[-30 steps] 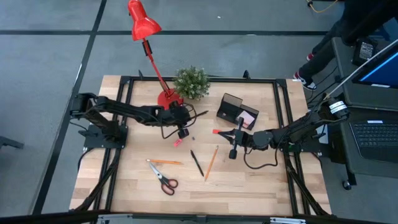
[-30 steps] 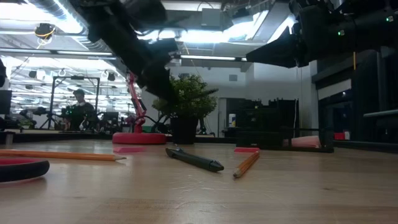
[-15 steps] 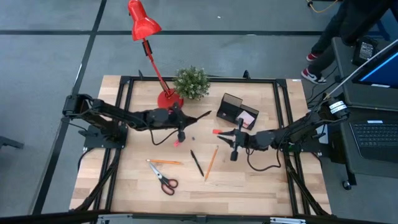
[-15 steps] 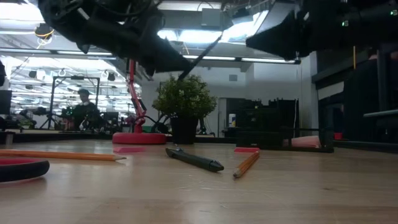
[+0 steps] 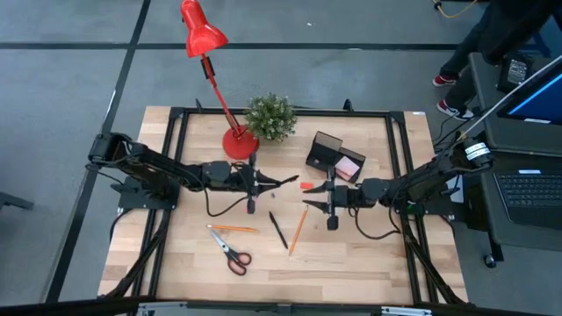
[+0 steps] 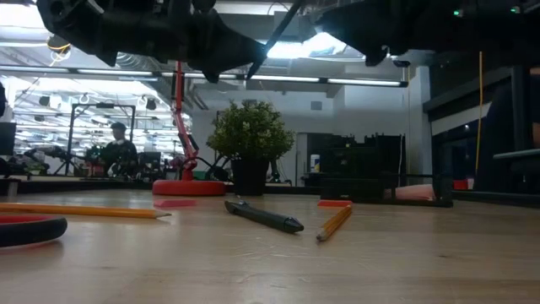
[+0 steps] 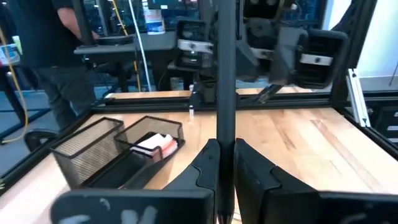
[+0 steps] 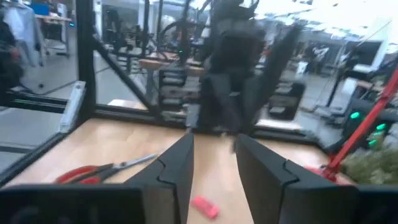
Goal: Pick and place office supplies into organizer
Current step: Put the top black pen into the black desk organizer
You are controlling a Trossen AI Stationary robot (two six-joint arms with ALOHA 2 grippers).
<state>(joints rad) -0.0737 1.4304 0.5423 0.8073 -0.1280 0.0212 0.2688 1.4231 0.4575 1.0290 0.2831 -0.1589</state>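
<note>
My left gripper (image 5: 266, 180) is above the table's middle, shut on a thin black pen (image 5: 283, 180) that sticks out toward the table's right. My right gripper (image 5: 307, 202) faces it from the right, open and empty, above the table. The black mesh organizer (image 5: 332, 156) stands at the far right with a pink sticky-note pad (image 5: 349, 167) in it. A red eraser (image 5: 307, 185), a black pen (image 5: 278, 230), two orange pencils (image 5: 298, 230) (image 5: 234, 228), red-handled scissors (image 5: 231, 251) and a pink eraser (image 8: 205, 206) lie on the table. My left gripper pinches the black pen's shaft (image 7: 225, 134) between its two fingers (image 7: 208, 165). The pen stands steeply across the fingers and its long part reaches out past their tips. The fingers come about level from the table's left. The pen is lifted clear and slants upward in the low view (image 6: 283, 34).
A red desk lamp (image 5: 237, 140) and a small green potted plant (image 5: 270, 117) stand at the far edge beside the organizer. A person stands in the room beyond the table in the left wrist view (image 7: 68, 62).
My left gripper has risen with the pen and moved a little toward the table's right, turning so that the pen points toward my right gripper. My right gripper has risen and shifted slightly toward the table's left.
</note>
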